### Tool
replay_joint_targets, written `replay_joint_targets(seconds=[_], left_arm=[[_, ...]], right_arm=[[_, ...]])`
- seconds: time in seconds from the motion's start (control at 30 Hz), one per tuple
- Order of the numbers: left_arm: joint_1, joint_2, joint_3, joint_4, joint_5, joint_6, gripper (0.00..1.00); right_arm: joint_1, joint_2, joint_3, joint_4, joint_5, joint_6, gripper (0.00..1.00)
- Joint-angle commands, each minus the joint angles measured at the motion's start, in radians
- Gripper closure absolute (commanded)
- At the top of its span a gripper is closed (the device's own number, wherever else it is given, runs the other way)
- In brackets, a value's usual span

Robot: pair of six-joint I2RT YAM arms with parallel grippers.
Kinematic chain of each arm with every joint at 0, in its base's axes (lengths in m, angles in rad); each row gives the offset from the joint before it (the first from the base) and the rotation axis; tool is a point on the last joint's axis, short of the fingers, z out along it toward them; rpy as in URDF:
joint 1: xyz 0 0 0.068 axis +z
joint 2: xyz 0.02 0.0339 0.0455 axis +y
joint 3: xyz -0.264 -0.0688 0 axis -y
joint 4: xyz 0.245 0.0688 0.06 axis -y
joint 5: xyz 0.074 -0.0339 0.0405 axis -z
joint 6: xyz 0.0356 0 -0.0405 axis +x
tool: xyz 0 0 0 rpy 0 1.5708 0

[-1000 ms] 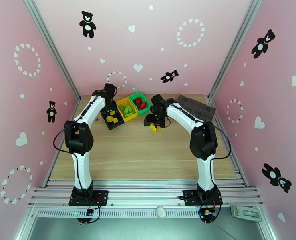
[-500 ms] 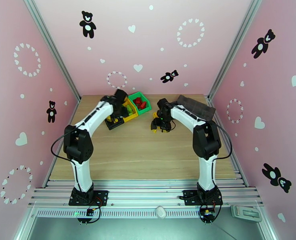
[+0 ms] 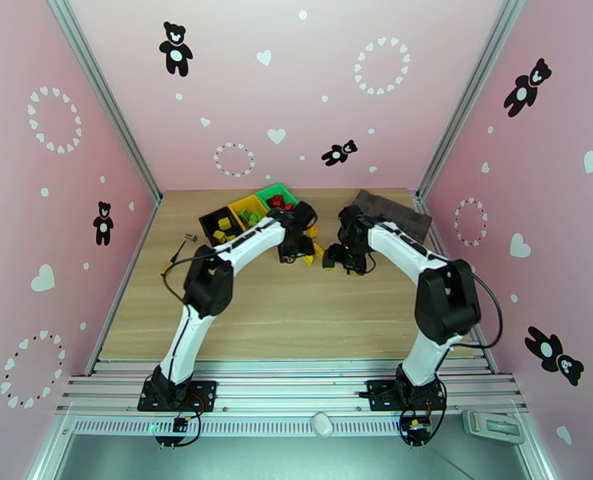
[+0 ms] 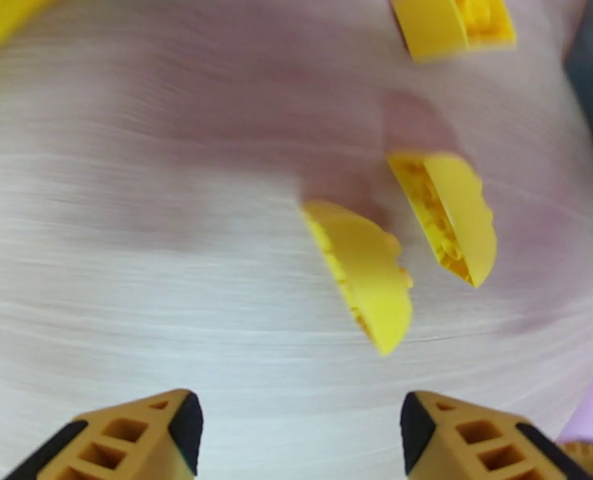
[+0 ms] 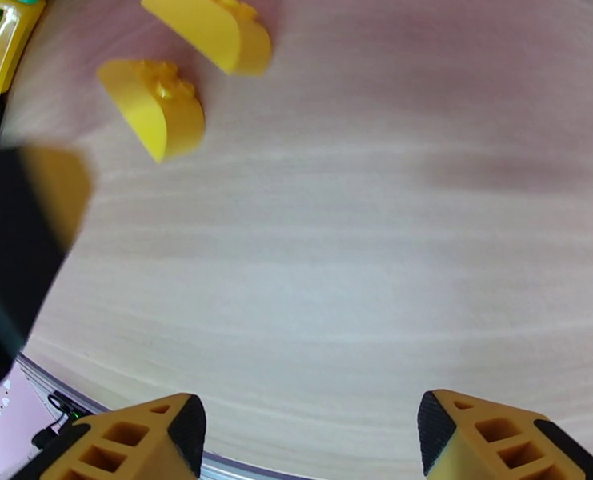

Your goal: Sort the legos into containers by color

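1. The containers stand in a joined row toward the far left of the table. As far as I can make out, the black bin holds yellow pieces, the yellow bin green ones and the green bin red ones.
2. A few loose yellow legos lie on bare wood just to the right of the containers, unsorted and apart from one another.
3. The left gripper reaches past the containers and hangs over those bricks with its claw spread and nothing between the fingers. Two bricks lie just ahead of its tips, so I'd guess it is lining up to take one.
4. The right gripper is on the far side of the bricks from the containers. Its claw is spread and empty too, over plain wood, with the bricks off to one side. It looks to be standing clear for its partner.
5. By that pattern, these bricks belong in the black bin, at the row's far end from them.
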Motion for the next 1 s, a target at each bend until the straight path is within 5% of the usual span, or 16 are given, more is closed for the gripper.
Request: replay_joint_targets(seconds=[0.0,0.4,0.97], left_arm=[[0.000,0.037,0.070,-0.043,0.021,-0.044,0.29],[-0.001,0.172,0.194,-0.072,-0.013,-0.061,0.32],[0.016,0.095,0.138,-0.072,-0.075,-0.008,0.74]], right_arm=[[-0.009,-0.074,-0.049,0.003,0.024,0.002,0.24],[-0.025,-0.152,-0.096,-0.014,0.015,-0.010,0.24],[-0.025,-0.133,-0.093,0.019,-0.033,0.008,0.26]])
